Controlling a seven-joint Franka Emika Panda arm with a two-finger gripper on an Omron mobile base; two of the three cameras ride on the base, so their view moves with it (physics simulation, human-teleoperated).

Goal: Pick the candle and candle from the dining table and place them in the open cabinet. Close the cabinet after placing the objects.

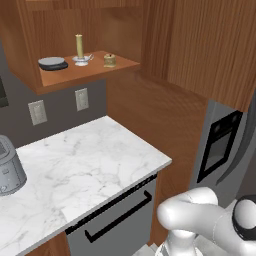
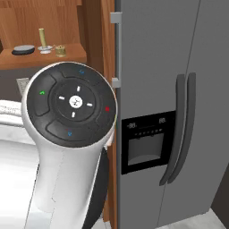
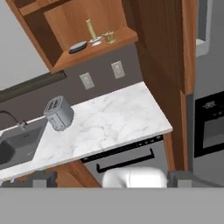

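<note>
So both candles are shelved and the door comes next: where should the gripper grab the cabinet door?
Probably by the vertical silver bar handle on the cabinet door, which stands swung open. Come from the side facing the fridge, the door's outer face, with the jaws level across the upright bar.

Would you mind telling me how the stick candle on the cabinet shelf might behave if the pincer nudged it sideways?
The stick candle stands tall and slim on a small round silver dish base, so a push high up would probably tip it. A push low on the base would more likely slide it along the smooth wooden shelf. The short golden candle sits close beside it and might get bumped.
</note>
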